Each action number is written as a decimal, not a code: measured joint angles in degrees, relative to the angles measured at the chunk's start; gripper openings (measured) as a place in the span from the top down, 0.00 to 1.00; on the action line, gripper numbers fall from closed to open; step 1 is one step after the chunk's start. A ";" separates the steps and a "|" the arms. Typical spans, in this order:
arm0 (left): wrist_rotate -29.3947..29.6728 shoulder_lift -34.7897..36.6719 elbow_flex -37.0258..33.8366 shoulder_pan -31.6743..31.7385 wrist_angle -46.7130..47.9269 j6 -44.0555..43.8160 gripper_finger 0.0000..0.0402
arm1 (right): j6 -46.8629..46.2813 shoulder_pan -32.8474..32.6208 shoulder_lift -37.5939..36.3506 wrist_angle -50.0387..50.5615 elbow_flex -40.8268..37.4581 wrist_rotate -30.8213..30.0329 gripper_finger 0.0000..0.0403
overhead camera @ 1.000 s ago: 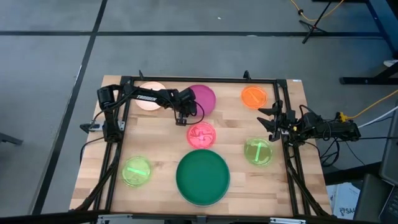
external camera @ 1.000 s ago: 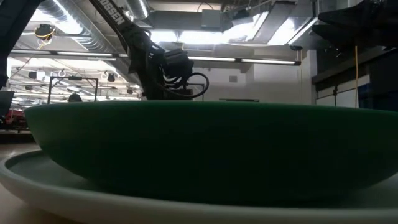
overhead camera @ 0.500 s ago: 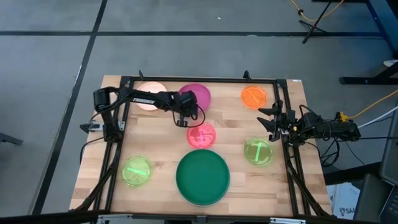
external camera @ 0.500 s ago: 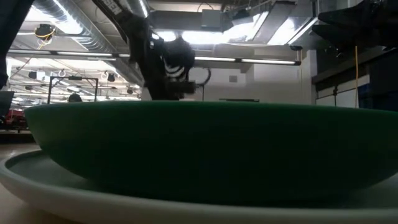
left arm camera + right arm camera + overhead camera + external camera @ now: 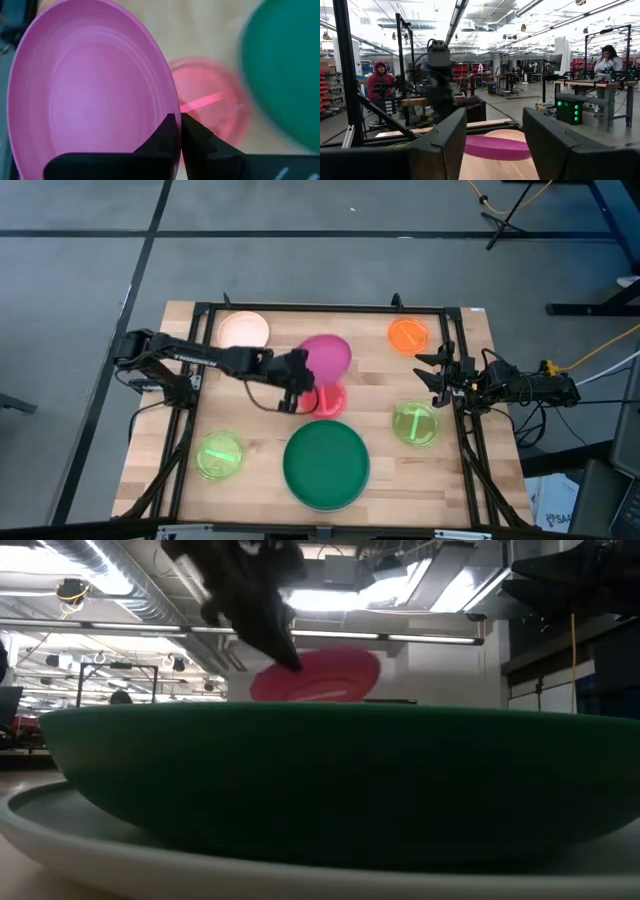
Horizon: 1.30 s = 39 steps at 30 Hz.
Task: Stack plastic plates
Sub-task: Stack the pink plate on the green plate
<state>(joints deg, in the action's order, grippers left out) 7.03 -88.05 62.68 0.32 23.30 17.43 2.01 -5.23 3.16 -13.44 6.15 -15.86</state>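
green plate [image 5: 326, 464] front centre, on pale plate [image 5: 90, 840] | magenta plate [image 5: 327, 356] pinched at rim by left gripper [image 5: 296, 370], airborne over pink plate [image 5: 329, 399]; likely light, stiff, slick, so rim grip suits | 1 s ago it lay farther back | right gripper [image 5: 437, 376] parked at right edge, fingers apart

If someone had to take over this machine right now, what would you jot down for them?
Left gripper: shut on the magenta plate, lifted off the table and partly over the pink plate.
Right gripper: open, waiting at the table's right edge.
Done: dark green plate sits in the large light blue plate.
Left to stack: magenta, pink, peach plate, orange plate and two lime green plates, all but the magenta lying apart.
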 joint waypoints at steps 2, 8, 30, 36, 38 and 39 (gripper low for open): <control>-1.75 0.35 0.01 -3.09 -0.41 -1.74 0.98 | 0.01 -0.01 0.00 -0.01 0.00 0.00 0.53; -5.44 0.37 0.01 -12.59 -0.80 -10.46 0.98 | -0.28 0.00 0.00 0.46 0.00 0.00 0.53; -5.11 -7.52 0.01 -29.08 -14.10 -20.13 0.95 | -0.23 0.01 0.00 -0.16 0.00 -1.66 0.53; -4.81 -9.35 0.01 -29.08 -14.52 -21.91 0.94 | -0.52 0.00 0.00 -0.14 0.00 -1.68 0.53; -4.79 -9.46 0.01 -29.08 -14.53 -21.97 0.94 | -0.54 0.01 0.00 -0.14 0.00 -1.68 0.53; -4.79 -9.48 0.01 -29.08 -14.57 -21.99 0.94 | -0.55 -0.01 0.00 -0.14 0.00 -1.67 0.53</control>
<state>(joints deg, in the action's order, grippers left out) 2.24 -97.54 62.70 -28.75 8.73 -4.55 1.47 -5.23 3.16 -13.58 6.15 -17.53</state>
